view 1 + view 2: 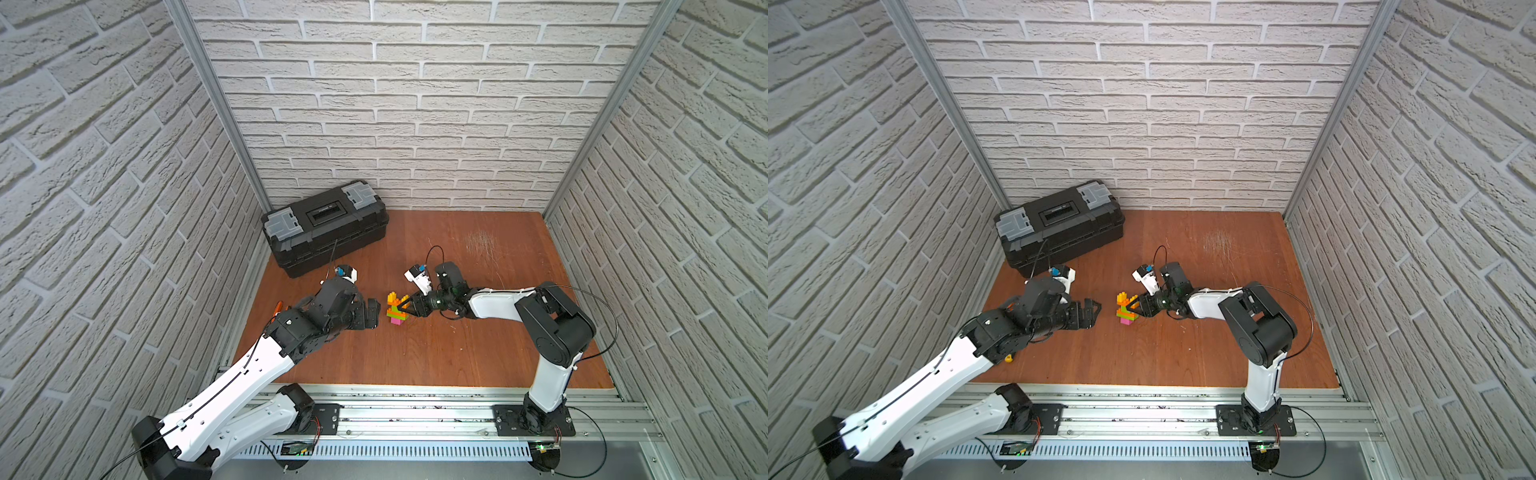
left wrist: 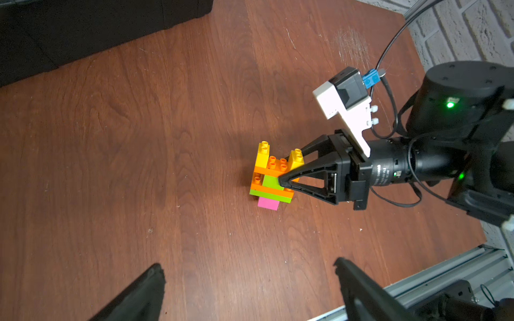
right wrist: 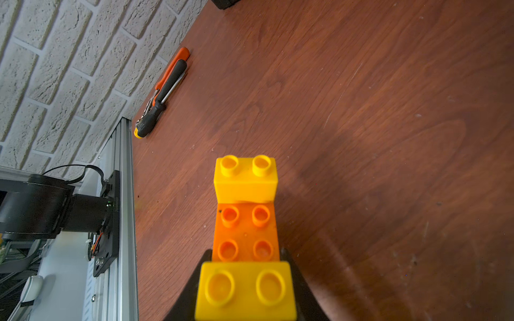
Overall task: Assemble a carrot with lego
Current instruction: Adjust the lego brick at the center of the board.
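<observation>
- Carrot [image 1: 397, 309] stands on the tabletop [image 1: 457, 340] well out in front of the toolbox [image 1: 324, 226], off the toolbox end nearer the right arm. The pink brick is at the bottom, the two yellow prongs on top.
- Risk, tipping: the pink base is narrower than the lime-green and orange layers above it. If the jaws drag sideways as they let go, the top-heavy stack would likely go over.
- Risk, shearing: the grip sits mid-stack, not at the base. A twist or lift could split a joint and leave the lower layers behind.
- Risk, prongs: each yellow brick looks seated on only a pair of studs. A knock from either arm could pop one off.
- Little risk of stray contact: the left jaws also hang in front of the toolbox, facing the carrot from well above and away. A small forward creep would not reach the stack.
- Right jaws: partly closed and clamped on the carrot's middle layers. One tip presses the green brick between the orange layers, and the right wrist view shows the fingers flanking the stack.
- Left jaws: spread wide, empty, touching nothing.
- Pliers [image 3: 169, 75] lie near the wall, clear of the toolbox, and play no part here.
</observation>
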{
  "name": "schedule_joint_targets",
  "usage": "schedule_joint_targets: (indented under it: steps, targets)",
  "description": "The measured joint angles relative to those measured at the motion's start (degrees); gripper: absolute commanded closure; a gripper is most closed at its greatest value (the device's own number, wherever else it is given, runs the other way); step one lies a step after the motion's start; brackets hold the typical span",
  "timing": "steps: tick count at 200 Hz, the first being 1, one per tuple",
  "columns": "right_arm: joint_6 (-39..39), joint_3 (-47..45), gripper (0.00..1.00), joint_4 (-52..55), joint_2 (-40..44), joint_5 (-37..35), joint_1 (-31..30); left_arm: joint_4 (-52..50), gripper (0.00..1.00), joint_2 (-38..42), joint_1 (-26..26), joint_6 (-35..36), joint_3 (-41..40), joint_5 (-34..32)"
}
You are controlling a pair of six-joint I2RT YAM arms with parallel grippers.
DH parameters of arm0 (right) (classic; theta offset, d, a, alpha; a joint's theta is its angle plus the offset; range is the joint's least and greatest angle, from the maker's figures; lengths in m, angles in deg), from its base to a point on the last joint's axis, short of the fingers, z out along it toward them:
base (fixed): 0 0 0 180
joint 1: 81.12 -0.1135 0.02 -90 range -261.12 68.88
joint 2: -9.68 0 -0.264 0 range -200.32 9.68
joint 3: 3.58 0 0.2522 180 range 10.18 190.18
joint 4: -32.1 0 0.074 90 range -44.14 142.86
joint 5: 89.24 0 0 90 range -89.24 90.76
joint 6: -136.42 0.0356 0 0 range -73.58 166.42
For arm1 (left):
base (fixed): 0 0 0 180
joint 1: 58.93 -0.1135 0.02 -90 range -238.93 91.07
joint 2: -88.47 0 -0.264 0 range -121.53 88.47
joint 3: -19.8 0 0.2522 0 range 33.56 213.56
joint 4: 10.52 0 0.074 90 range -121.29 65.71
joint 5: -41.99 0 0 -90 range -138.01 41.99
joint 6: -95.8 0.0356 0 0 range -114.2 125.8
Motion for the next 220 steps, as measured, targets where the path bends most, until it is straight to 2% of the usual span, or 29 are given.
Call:
schedule_joint_targets:
  steps: [6,11,18,23,35,40,52,57,83,88,95,100,115,126,176,201,220]
  targets:
    - [0.0,0.4,0.73,0.3,-0.3,0.3,0.1,-0.1,0.02,0.2,0.0,0.1,-0.2,0.0]
    - [0.0,0.9,0.66,0.7,-0.7,0.7,0.2,-0.3,0.02,0.4,-0.1,0.2,-0.3,0.0]
    - [0.1,1.6,0.62,1.3,-1.2,1.4,0.3,-0.3,0.02,0.7,-0.2,0.2,-0.4,0.0]
    - [0.2,2.1,0.56,1.6,-1.6,1.8,0.4,-0.4,0.02,0.9,-0.3,0.2,-0.5,0.0]
    - [-0.1,3.1,0.54,2.7,-2.7,2.1,0.5,-0.4,0.02,1.4,-0.4,0.4,-0.7,0.1]
    - [0.0,3.2,0.48,3.1,-3.1,2.1,0.6,-0.4,0.02,1.6,-0.4,0.5,-0.7,0.2]
    - [0.1,3.3,0.45,4.9,-4.0,2.1,0.7,-0.4,0.02,2.1,-0.5,0.7,-1.0,0.3]
    - [0.1,3.3,0.40,5.6,-4.3,2.4,0.7,-0.4,0.02,2.3,-0.6,0.7,-1.1,0.3]
    - [-0.4,3.3,0.35,8.0,-4.5,2.4,0.8,-0.6,0.02,3.4,-0.9,0.9,-1.8,0.4]
    - [-0.4,3.4,0.27,8.2,-4.5,2.4,0.8,-0.7,0.02,3.7,-1.0,0.9,-1.9,0.4]
    - [-0.8,3.5,0.23,8.3,-4.5,3.0,0.9,-0.8,0.02,4.0,-1.2,0.9,-2.0,0.4]
    - [-0.6,3.7,0.11,8.5,-4.5,3.3,0.9,-0.9,0.02,4.2,-1.4,1.0,-2.1,0.4]
    - [-1.6,4.2,0.08,8.9,-4.1,3.5,0.9,-1.0,0.02,4.6,-1.7,1.1,-2.1,0.4]
    - [-2.1,4.3,0.01,9.6,-3.8,3.4,0.9,-1.2,0.02,4.8,-1.9,1.2,-2.1,0.4]
    - [-6.1,4.4,0.00,17.0,-0.7,-0.8,1.1,-1.7,0.02,4.9,-2.7,1.7,-2.1,0.3]
    - [-7.3,3.0,0.00,22.1,3.5,-6.8,1.2,-1.6,0.02,4.5,-4.1,2.8,-2.1,0.0]
    - [-7.9,0.1,0.00,26.0,10.5,-12.7,1.3,-0.8,0.02,3.3,-6.4,4.3,-2.1,-1.3]
